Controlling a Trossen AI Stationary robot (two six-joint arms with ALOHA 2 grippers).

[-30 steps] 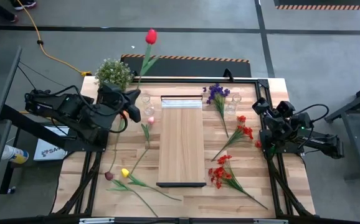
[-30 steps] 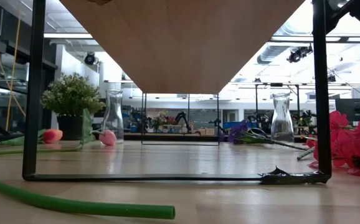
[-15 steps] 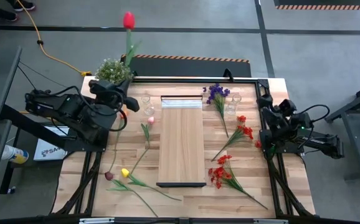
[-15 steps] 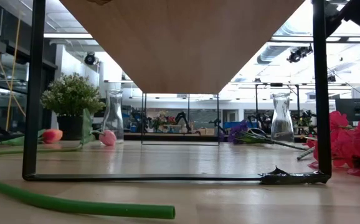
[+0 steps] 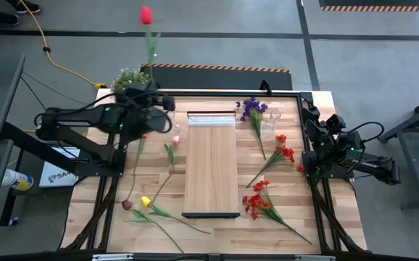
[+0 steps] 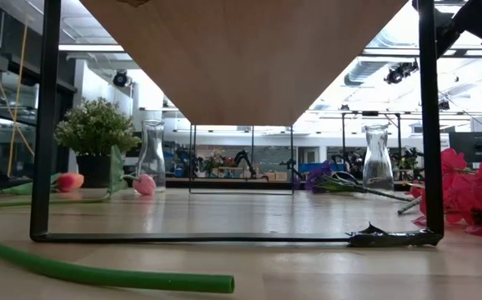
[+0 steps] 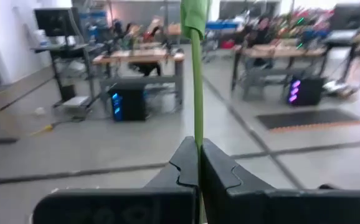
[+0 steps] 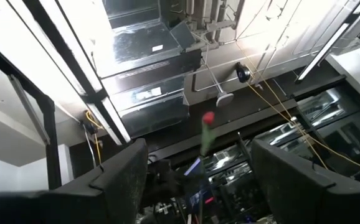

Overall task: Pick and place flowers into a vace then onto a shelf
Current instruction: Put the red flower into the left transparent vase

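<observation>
right now the left claw (image 5: pixel 154 100) sits up near the far edge of the desk (image 5: pixel 217 225), pinched tight on the green stem of a red tulip (image 5: pixel 146 15), which stands above it and reaches out past the desk's far rim over the floor. in the left wrist view the two dark fingers (image 7: pixel 183 168) are pressed together with the stem (image 7: pixel 196 74) running straight up between them. just beside that claw on its outer side is the bushy potted plant (image 5: pixel 127 77), and just on its inner side stands a clear glass vase (image 5: pixel 170 116), but it is well above both, with free room around it.

the shelf (image 5: pixel 211 164) runs down the middle of the desk, well inward of the left claw, with bare board on top. nearer the front edge from that claw lie a pink tulip (image 5: pixel 175 140), a yellow tulip (image 5: pixel 146 201) and a dark purple one (image 5: pixel 127 205), stems flat on the planks.

the right claw (image 5: pixel 305 119) waits at the desk's right edge, fingers spread and holding nothing. just inward of it are a second vase (image 5: pixel 272 116), a purple sprig (image 5: pixel 252 109) and the red sprays (image 5: pixel 285 153), with more red blossoms (image 5: pixel 256 200) toward the front.
</observation>
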